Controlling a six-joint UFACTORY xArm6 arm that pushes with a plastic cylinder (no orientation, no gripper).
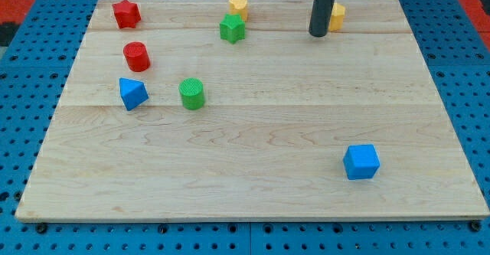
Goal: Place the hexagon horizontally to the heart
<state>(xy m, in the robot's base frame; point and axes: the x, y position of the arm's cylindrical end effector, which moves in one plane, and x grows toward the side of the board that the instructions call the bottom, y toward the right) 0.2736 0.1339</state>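
Tip (318,34) resting at worktop (260,178) top, touching left side of yellow block (336,14), shape half hidden. Other yellow block (238,7) lying leftward, near level. No pincer fitted; state not applicable.

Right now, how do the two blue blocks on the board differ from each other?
The blue cube has square faces and sits alone near the view's bottom right. The blue triangular block shows slanted faces meeting at a point and sits at the view's left, close to the red cylinder and green cylinder. The cube looks larger. Both share the same blue, and both lie far from my tip.
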